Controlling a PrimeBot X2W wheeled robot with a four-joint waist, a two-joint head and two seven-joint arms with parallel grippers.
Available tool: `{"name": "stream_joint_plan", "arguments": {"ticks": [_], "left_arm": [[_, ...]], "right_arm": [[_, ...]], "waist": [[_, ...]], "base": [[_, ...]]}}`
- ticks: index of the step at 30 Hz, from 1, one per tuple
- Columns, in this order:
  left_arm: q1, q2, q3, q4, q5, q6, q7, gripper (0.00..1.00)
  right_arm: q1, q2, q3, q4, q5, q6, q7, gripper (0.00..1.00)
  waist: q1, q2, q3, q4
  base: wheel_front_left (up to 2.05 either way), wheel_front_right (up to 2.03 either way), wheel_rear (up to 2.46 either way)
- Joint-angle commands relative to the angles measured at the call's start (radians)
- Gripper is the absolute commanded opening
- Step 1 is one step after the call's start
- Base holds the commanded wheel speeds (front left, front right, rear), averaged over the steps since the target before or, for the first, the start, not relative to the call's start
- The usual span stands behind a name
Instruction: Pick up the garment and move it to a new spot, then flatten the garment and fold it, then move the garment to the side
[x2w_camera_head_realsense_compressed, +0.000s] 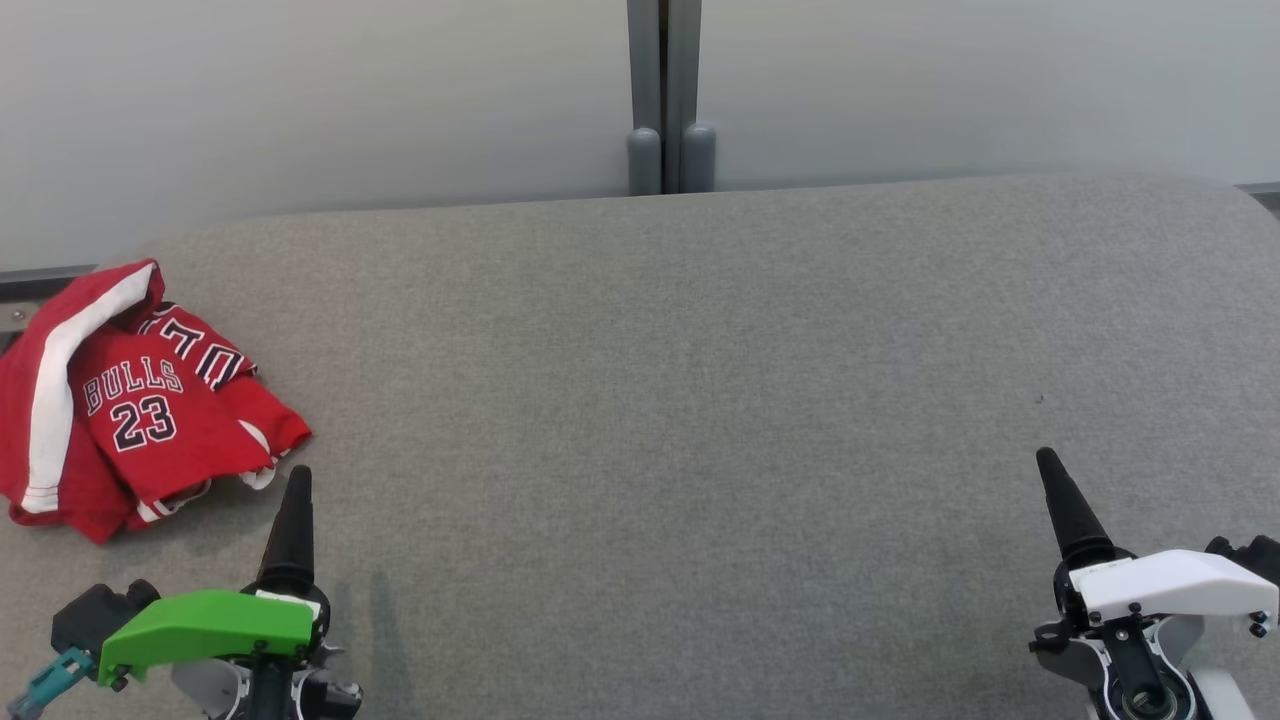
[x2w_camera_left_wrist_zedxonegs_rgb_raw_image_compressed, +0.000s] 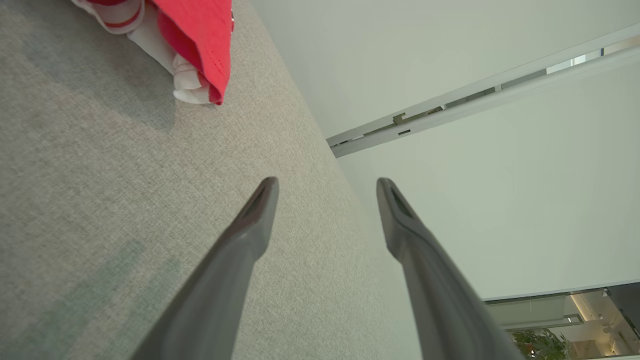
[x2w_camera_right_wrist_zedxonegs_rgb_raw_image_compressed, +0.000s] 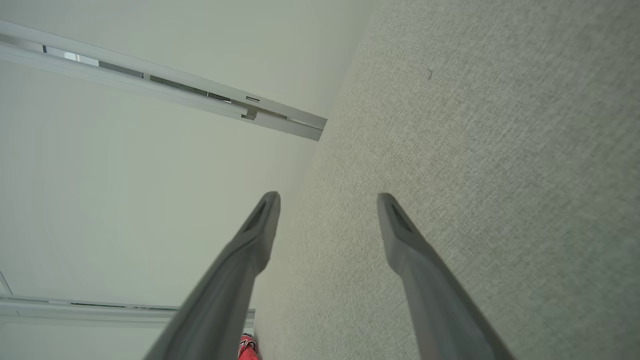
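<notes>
Lying crumpled — garment (x2w_camera_head_realsense_compressed: 140, 400) beside left gripper (x2w_camera_left_wrist_zedxonegs_rgb_raw_image_compressed: 327, 182)

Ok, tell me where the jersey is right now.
Head view: the red jersey lies crumpled at the grey surface's left edge, just beyond the left gripper, not touching it.

The garment (x2w_camera_head_realsense_compressed: 140, 400) lies on the bench (x2w_camera_head_realsense_compressed: 700, 400) at its far left, reaching the left edge. The left claw (x2w_camera_head_realsense_compressed: 298, 480) is just before the garment's near right corner, close to it but apart. The right claw (x2w_camera_head_realsense_compressed: 1050, 465) is over the bench's near right, well apart from both. Behind the bench runs a wall (x2w_camera_head_realsense_compressed: 300, 100), with a post (x2w_camera_head_realsense_compressed: 664, 100) at its middle.
</notes>
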Motion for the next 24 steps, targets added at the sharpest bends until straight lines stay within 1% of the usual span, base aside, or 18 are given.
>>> {"name": "stream_joint_plan", "arguments": {"ticks": [1, 11, 15, 16, 22, 24], "left_arm": [[-0.041, 0.014, -0.008, -0.007, 0.05, 0.003, -0.012, 1.0], [-0.046, 0.034, -0.053, 0.009, 0.222, 0.01, -0.052, 1.0], [-0.051, 0.036, -0.063, 0.027, 0.269, 0.001, -0.068, 1.0], [-0.055, 0.041, -0.073, 0.031, 0.3, -0.001, -0.075, 1.0], [-0.06, 0.053, -0.098, 0.031, 0.395, -0.004, -0.095, 1.0], [-0.062, 0.057, -0.107, 0.032, 0.429, 0.002, -0.102, 1.0]], "right_arm": [[-0.029, -0.014, 0.006, -0.018, -0.053, 0.0, -0.014, 1.0], [-0.017, -0.019, 0.029, -0.019, -0.224, 0.0, -0.054, 1.0], [-0.018, -0.016, 0.031, -0.019, -0.284, 0.0, -0.07, 1.0], [-0.019, -0.018, 0.04, -0.02, -0.314, 0.0, -0.077, 1.0], [-0.024, -0.023, 0.055, -0.022, -0.403, 0.0, -0.098, 1.0], [-0.025, -0.024, 0.058, -0.019, -0.431, 0.0, -0.105, 1.0]], "waist": [[0.0, 0.0, 0.0, 0.001], [0.0, 0.0, 0.002, 0.005], [0.0, 0.0, 0.005, 0.007], [0.0, 0.0, 0.006, 0.007], [0.0, 0.0, 0.011, 0.01], [0.0, 0.0, 0.012, 0.011]], "base": [[0.0, 0.0, 0.0], [0.0, 0.0, 0.0], [0.0, 0.0, 0.0], [0.0, 0.0, 0.0], [0.0, 0.0, 0.0], [0.0, 0.0, 0.0]]}}
